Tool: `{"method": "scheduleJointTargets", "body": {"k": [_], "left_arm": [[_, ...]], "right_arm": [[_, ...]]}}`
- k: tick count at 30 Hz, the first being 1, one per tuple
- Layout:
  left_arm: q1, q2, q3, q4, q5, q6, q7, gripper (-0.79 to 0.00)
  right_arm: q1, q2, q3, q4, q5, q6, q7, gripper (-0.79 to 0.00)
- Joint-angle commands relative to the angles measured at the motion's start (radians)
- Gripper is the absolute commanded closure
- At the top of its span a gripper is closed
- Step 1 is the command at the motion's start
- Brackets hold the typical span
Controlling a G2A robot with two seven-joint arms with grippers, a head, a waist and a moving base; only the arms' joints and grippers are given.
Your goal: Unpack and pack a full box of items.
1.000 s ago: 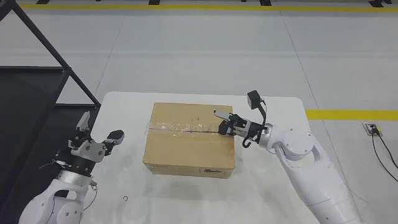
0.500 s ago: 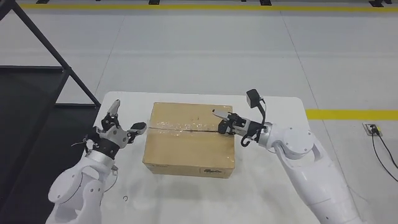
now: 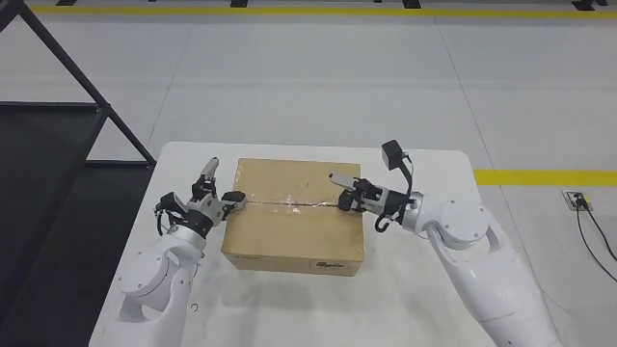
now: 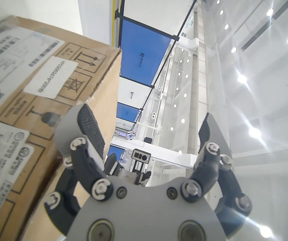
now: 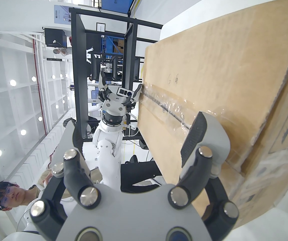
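The taped cardboard box (image 3: 294, 214) sits mid-desk (image 3: 415, 289). The left gripper (image 3: 222, 180) at its 9 o'clock and the right gripper (image 3: 339, 191) at 3 o'clock hold their fingers (image 4: 91, 129) wide, empty. Uneven pressing could shove the box askew.

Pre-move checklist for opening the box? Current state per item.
1. Brown cardboard box sits flat, fully on the white table: ok.
2. Top flaps free: not ok; the clear tape strip seals the centre seam.
3. Left gripper open at one end of the seam: ok.
4. Right gripper open at the opposite end, one finger over the taped top edge: ok.
5. Any finger has caught the tape: cannot tell.
6. Box contents: cannot tell; the box is shut.
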State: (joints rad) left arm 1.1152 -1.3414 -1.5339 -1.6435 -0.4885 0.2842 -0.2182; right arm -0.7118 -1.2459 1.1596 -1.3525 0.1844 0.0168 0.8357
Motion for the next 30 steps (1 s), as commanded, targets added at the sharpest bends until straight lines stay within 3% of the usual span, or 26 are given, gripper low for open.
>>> {"method": "scheduleJointTargets", "body": {"k": [1, 5, 6, 7, 18, 23, 30], "left_arm": [[0.005, 0.001, 0.0, -0.008, -0.005, -0.003, -0.002, -0.785], [0.019, 0.001, 0.003, -0.025, -0.012, -0.009, -0.001, -0.785], [0.021, 0.001, 0.004, -0.028, -0.013, -0.012, -0.001, -0.785], [0.023, 0.002, 0.005, -0.029, -0.015, -0.016, 0.0, -0.785], [0.031, 0.001, 0.007, -0.034, -0.029, -0.039, 0.015, -0.785], [0.031, 0.001, 0.007, -0.034, -0.029, -0.039, 0.015, -0.785], [0.031, 0.001, 0.007, -0.034, -0.029, -0.039, 0.015, -0.785]], "right_arm": [[-0.001, -0.001, 0.004, -0.011, 0.017, -0.014, -0.016, -0.785], [0.006, -0.007, -0.009, -0.036, 0.043, -0.014, -0.031, -0.785], [0.013, -0.01, -0.022, -0.037, 0.043, -0.007, -0.04, -0.323], [0.021, -0.014, -0.035, -0.035, 0.044, 0.0, -0.048, -0.009], [0.028, -0.018, -0.057, -0.028, 0.033, 0.014, -0.057, 0.0], [0.086, -0.045, -0.181, 0.004, -0.022, 0.12, -0.072, 0.0], [0.195, -0.1, -0.305, 0.14, 0.014, 0.161, -0.112, 0.0]]}}
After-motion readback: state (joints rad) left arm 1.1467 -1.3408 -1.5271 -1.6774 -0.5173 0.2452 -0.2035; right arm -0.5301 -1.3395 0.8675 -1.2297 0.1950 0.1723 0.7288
